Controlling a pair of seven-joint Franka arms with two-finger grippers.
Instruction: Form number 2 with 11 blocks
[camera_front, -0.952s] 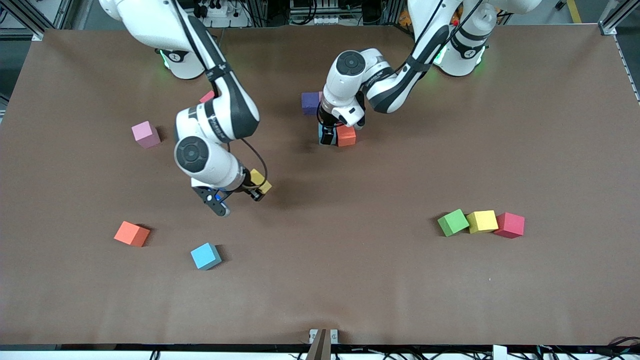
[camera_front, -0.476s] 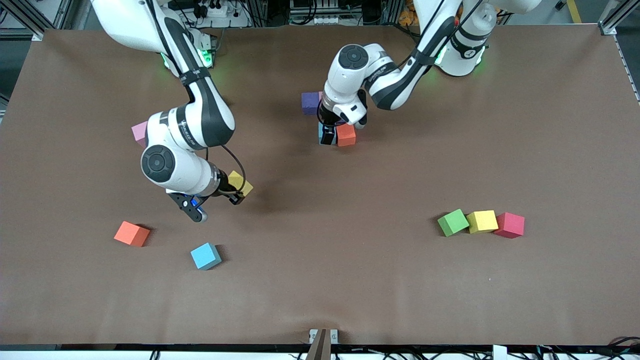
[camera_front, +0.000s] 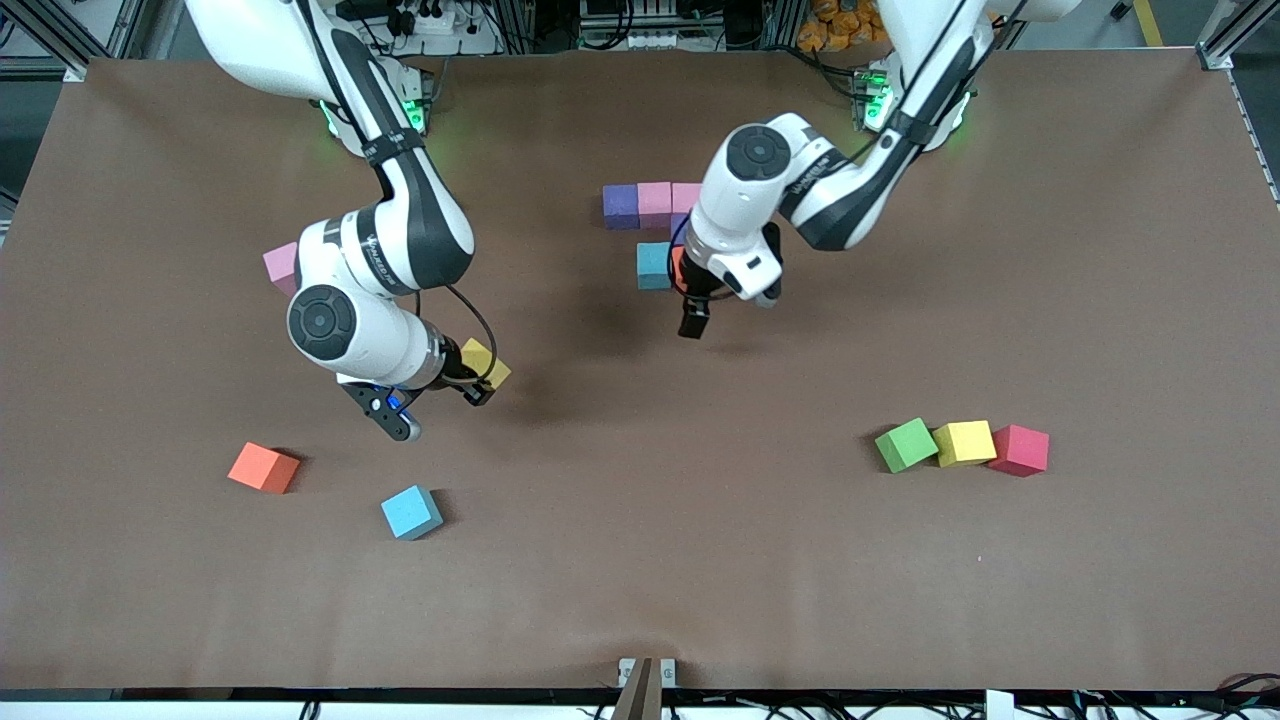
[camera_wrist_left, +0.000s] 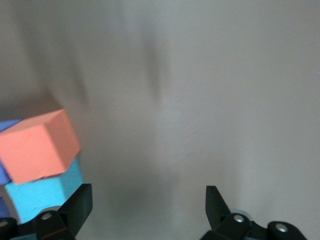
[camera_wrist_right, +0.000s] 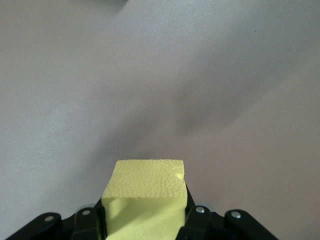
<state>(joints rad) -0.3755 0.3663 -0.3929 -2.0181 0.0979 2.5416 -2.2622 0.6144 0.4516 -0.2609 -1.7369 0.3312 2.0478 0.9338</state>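
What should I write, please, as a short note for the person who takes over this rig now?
Left hand: open, empty, over bare table beside the started digit.
Right hand: shut on a yellow cube, in the air.
Done: purple, pink and another cube in a row; blue and orange cubes beneath.
Left: the held cube, plus loose pink, orange, blue, green and yellow cubes. Leave the red cube.

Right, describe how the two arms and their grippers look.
Both arms are glossy white with black joint bands, round dark grey caps at the joints and thin black cables along them. Green lights glow at both bases. The left gripper and the right gripper have black fingers; a small blue light shows beside the right one.
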